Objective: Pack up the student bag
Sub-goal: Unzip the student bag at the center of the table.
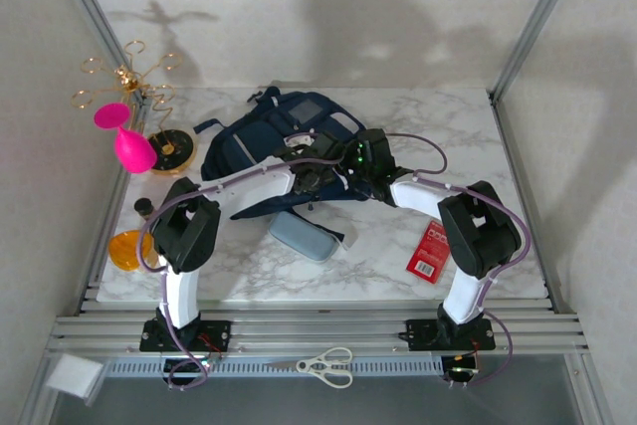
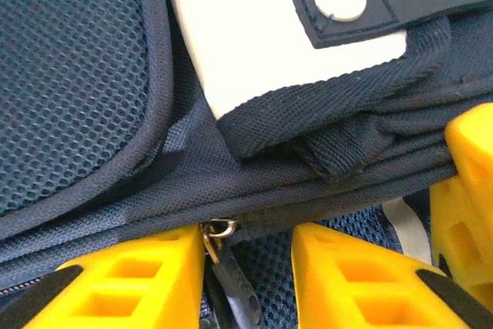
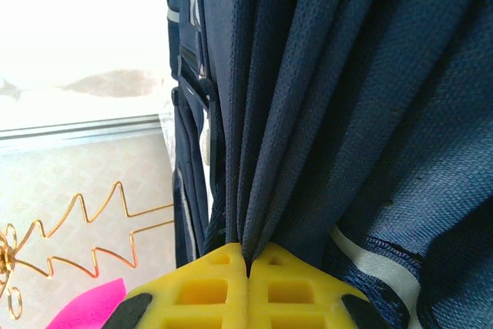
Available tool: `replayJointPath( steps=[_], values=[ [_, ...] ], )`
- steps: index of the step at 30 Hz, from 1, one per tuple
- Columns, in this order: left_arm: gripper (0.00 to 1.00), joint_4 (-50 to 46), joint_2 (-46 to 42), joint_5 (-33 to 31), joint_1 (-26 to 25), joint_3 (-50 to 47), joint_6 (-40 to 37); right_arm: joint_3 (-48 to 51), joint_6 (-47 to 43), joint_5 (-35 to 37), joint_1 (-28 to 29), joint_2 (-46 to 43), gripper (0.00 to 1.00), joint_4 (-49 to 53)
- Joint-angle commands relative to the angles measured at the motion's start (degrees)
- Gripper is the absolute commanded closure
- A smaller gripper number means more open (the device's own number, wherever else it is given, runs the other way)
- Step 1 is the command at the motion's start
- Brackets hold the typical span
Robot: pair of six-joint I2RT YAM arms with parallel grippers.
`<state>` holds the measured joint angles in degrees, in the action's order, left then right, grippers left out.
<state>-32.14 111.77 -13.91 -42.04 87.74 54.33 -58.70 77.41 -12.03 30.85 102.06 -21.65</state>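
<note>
At mid-back of the surface [image 1: 448, 126], the student bag [image 1: 289, 131] lies w/ both arms reaching onto its near side; the zip grab looks insecure.
Right fingers [image 3: 208, 283] are pressed tight together on a gathered fold of the bag's navy fabric. Left fingers [image 2: 146, 267] stand narrowly apart, w/ the zip pull [image 2: 219, 230] in the gap, close against one finger and not visibly clamped. Likely risks: the pull sits off-centre, so closing could nip its edge and let it flick out. The right pinch is on a thin fold only, so a tug along the zip may strip the fabric free, and the bag would then slide or bunch instead of opening. Puckered cloth by the slider could jam the zip. The pencil case [image 1: 304, 236] lies just beside the bag under the arms and could get shoved.
</note>
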Motion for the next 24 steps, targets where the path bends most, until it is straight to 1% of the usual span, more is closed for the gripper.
replayJointPath(
  steps=[1, 4, 7, 10, 12, 13, 15, 18, 20, 22, 24],
  values=[
    [0.71, 0.4, 0.6, -5.4, -0.1, 2.2, 2.3, -1.3, 1.6, -4.5, 1.3, -4.4, 1.0, -5.9],
    [0.75, 1.4, -0.7, -6.1, -0.1, 1.2, 3.0, -0.4, 3.4, -4.9, 0.6, -6.0, 1.0, -7.2],
    [0.82, 1.9, -1.9, -6.1, 0.2, 0.8, 3.4, -1.0, 2.7, -4.8, 0.2, -6.6, 1.0, -5.9],
    [0.87, 3.6, -3.1, -5.6, 0.2, 0.3, 3.3, -0.5, 2.8, -5.0, -0.2, -6.4, 1.0, -6.6],
    [0.93, 4.8, -3.8, -4.8, 0.3, 0.1, 3.0, -0.4, 2.6, -5.2, -0.7, -6.3, 1.0, -6.9],
    [0.96, 5.2, -4.2, -4.7, 0.3, 0.1, 2.9, -0.3, 1.9, -5.1, -0.9, -6.3, 1.0, -7.0],
    [0.99, 6.2, -5.2, -4.2, 0.3, 0.1, 2.5, -1.2, 0.2, -4.8, -1.2, -6.0, 1.0, -5.2],
    [1.0, 9.0, -7.5, -1.6, 0.2, -0.8, 1.5, -1.5, -0.9, -5.3, -2.1, -5.0, 1.0, -3.8],
    [1.0, 9.2, -9.0, -0.4, 0.3, -1.6, 1.0, -0.7, -0.2, -6.3, -3.5, -4.4, 1.0, -4.4],
    [1.0, 7.0, -9.6, 0.1, 0.5, -1.8, -0.4, -0.4, 0.4, -8.5, -5.0, -3.8, 1.0, -5.8],
    [1.0, 4.3, -9.8, 2.0, 0.9, -1.9, -2.7, -1.5, -0.7, -10.2, -6.3, -3.4, 1.0, -4.9]
  ],
)
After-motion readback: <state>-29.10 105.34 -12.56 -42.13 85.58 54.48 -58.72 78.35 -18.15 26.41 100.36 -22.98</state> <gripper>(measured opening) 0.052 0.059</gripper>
